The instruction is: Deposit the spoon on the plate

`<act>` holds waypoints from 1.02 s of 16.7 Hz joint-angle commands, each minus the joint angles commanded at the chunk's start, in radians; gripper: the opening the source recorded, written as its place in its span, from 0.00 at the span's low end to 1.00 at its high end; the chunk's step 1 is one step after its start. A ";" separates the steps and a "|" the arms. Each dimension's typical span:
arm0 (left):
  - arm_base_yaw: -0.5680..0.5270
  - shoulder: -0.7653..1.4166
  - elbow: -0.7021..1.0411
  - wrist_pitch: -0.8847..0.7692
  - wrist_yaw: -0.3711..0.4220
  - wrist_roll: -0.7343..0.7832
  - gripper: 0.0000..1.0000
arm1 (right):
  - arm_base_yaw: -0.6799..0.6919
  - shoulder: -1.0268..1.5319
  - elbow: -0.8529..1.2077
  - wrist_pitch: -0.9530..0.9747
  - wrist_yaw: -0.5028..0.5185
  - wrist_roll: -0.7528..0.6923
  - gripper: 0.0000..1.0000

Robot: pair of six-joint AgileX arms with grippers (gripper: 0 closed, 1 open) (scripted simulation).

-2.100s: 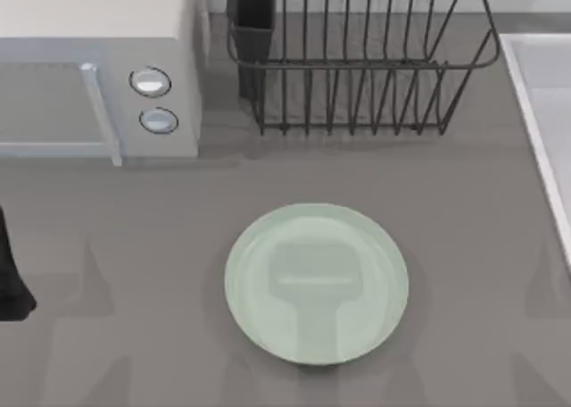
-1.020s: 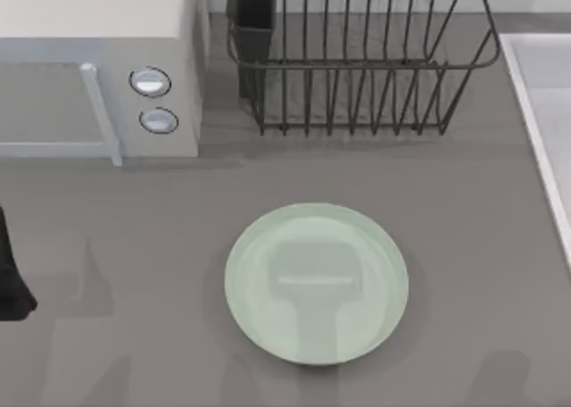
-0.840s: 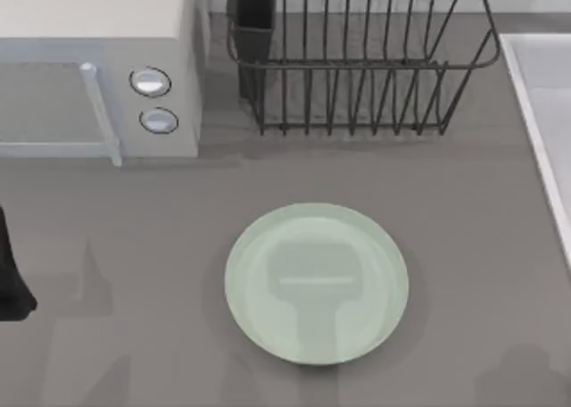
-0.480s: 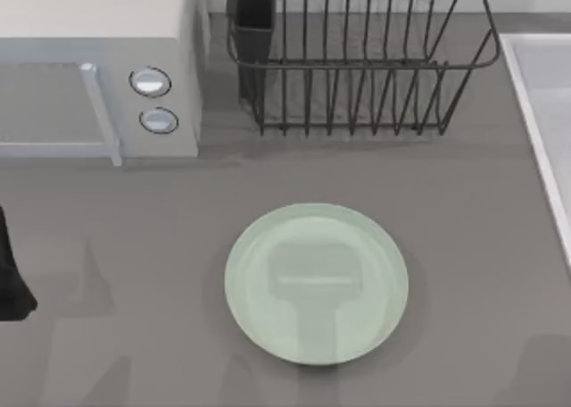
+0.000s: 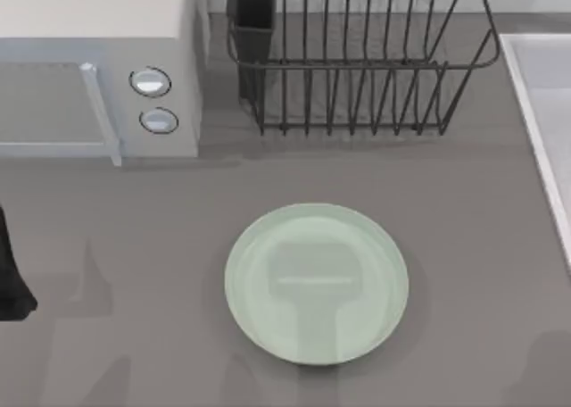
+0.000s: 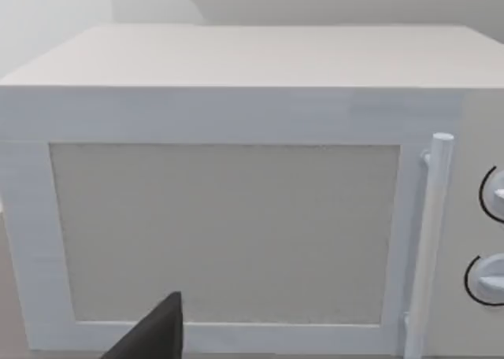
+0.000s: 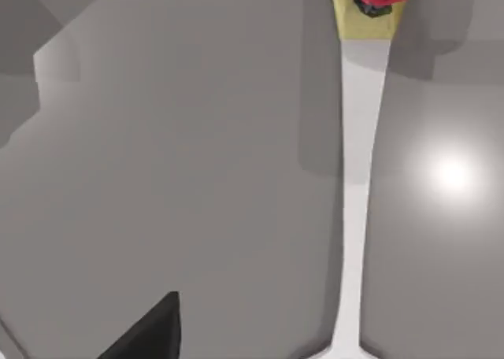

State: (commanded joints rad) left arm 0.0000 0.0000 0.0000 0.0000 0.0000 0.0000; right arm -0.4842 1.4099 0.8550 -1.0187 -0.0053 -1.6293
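Plate (image 5: 317,284) lies bare on the worktop (image 5: 464,211). Spoon (image 7: 354,217) lies under the right wrist camera, apparently ungrasped; pincer states cannot be told.

Kitchen counter, microwave (image 5: 98,68), wire dish rack (image 5: 357,59), sink edge (image 5: 540,112)

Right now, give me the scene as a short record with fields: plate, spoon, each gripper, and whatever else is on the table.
plate: the plate sits bare at table centre, nothing on it
spoon: the spoon lies on the grey table, handle and red ornament seen in the right wrist view
left gripper: at the table's left edge, facing the microwave
right gripper: above the spoon handle
other: dish rack behind the plate
task state: spoon not yet on plate
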 joint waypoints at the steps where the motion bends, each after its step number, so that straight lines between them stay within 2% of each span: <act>1: 0.000 0.000 0.000 0.000 0.000 0.000 1.00 | 0.000 0.016 -0.019 0.034 0.000 0.001 1.00; 8: 0.000 0.000 0.000 0.000 0.000 0.000 1.00 | 0.002 0.180 -0.201 0.390 0.000 0.006 1.00; 14: 0.000 0.000 0.000 0.000 0.000 0.000 1.00 | 0.002 0.204 -0.227 0.434 0.000 0.006 1.00; 17: 0.000 0.000 0.000 0.000 0.000 0.000 1.00 | 0.002 0.204 -0.227 0.434 0.000 0.006 0.77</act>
State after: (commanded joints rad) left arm 0.0000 0.0000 0.0000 0.0000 0.0000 0.0000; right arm -0.4817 1.6140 0.6280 -0.5849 -0.0056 -1.6230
